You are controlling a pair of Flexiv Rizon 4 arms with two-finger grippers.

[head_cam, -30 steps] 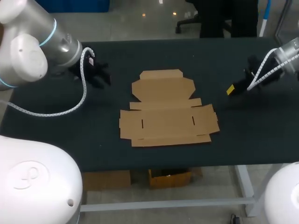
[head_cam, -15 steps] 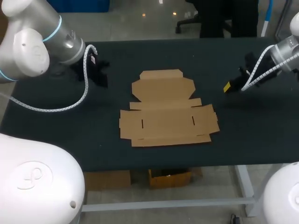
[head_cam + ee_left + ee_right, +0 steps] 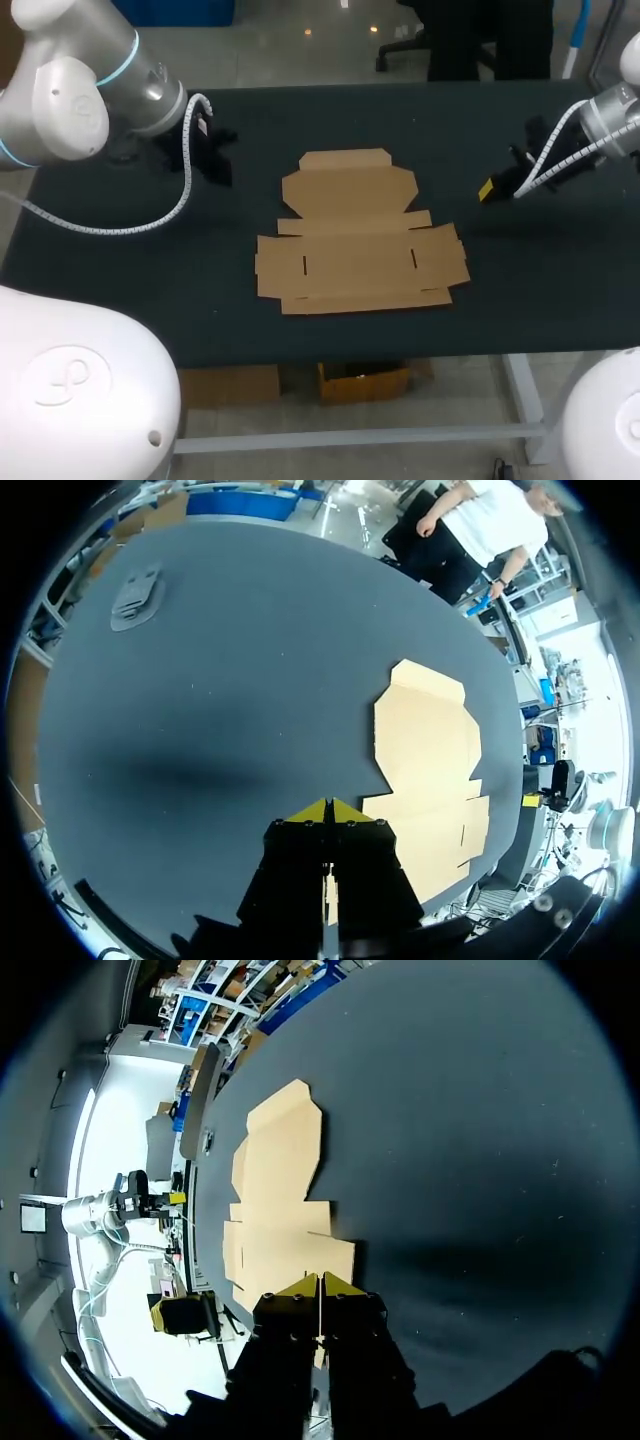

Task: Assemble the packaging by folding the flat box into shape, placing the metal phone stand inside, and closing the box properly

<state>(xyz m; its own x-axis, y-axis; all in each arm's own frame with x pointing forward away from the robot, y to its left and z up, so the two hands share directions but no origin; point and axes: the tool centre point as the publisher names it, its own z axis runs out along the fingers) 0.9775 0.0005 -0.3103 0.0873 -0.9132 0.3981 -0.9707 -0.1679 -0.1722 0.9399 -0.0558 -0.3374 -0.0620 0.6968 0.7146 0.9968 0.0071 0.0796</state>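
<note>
Left wrist view: the left gripper (image 3: 328, 811) has its yellow tips pressed together, holding nothing, over the table (image 3: 200, 700) off the left side of the box (image 3: 425, 770). The right gripper (image 3: 320, 1284) is likewise closed and empty, off the box's right side. The box lies flat and unfolded, touched by neither.

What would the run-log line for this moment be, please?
flat cardboard box: unfolded, mid-table | left gripper: shut, empty | right gripper: shut, empty | folding: not begun
</note>
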